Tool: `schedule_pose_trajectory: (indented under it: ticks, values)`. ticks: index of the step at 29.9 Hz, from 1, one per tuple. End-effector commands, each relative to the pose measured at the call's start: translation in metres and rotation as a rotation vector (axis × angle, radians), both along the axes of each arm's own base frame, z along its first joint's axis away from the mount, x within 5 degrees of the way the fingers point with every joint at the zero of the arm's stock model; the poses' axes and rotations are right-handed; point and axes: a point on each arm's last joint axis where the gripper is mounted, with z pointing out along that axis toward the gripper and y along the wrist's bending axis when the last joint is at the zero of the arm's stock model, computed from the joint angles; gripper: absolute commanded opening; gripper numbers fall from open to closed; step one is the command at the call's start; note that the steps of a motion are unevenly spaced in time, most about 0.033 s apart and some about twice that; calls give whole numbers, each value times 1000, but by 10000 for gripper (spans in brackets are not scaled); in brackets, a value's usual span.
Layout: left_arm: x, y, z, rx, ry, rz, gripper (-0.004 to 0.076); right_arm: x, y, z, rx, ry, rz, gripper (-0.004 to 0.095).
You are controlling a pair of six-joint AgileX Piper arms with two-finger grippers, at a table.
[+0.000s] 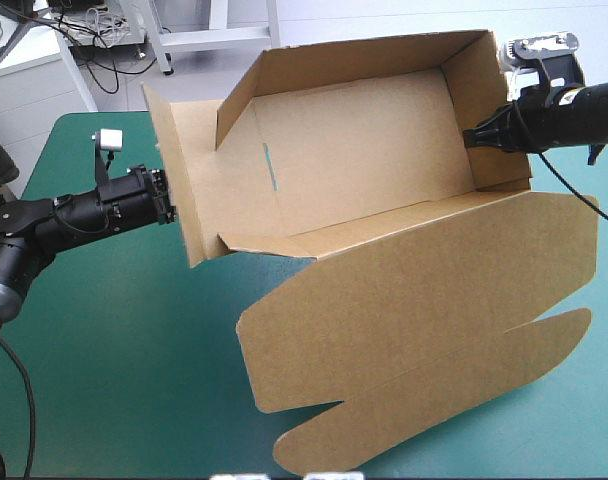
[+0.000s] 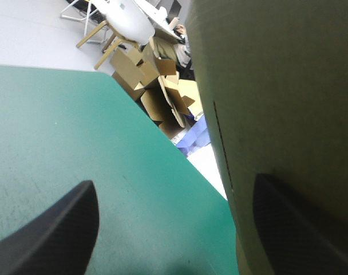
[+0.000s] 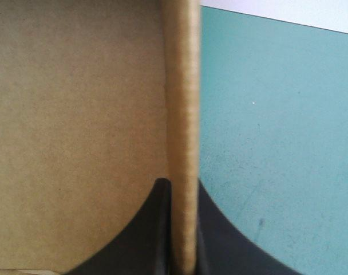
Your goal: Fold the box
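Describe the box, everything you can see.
The box is plain brown board, an open tray: walls raised, a narrow slot in its floor. Its lid hangs down toward the near side, ending in two rounded tabs. The right gripper is shut on the right end wall; the open left gripper is at the left end flap.

Teal-green table [image 1: 114, 340], brown box [image 1: 384, 170] held above it (lid open)
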Motion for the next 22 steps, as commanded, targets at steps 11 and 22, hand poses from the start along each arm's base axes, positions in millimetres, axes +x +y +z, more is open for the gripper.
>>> schedule_pose_trajectory:
  ticks: [11,22]
  values:
    - [-20,-14,57,-119,-130,-145,538,-11,43,33,-17,-263,-51,-12]
    - [-20,-15,55,-103,-124,-146,538,-12,54,35,-38,-296,-87,-14]
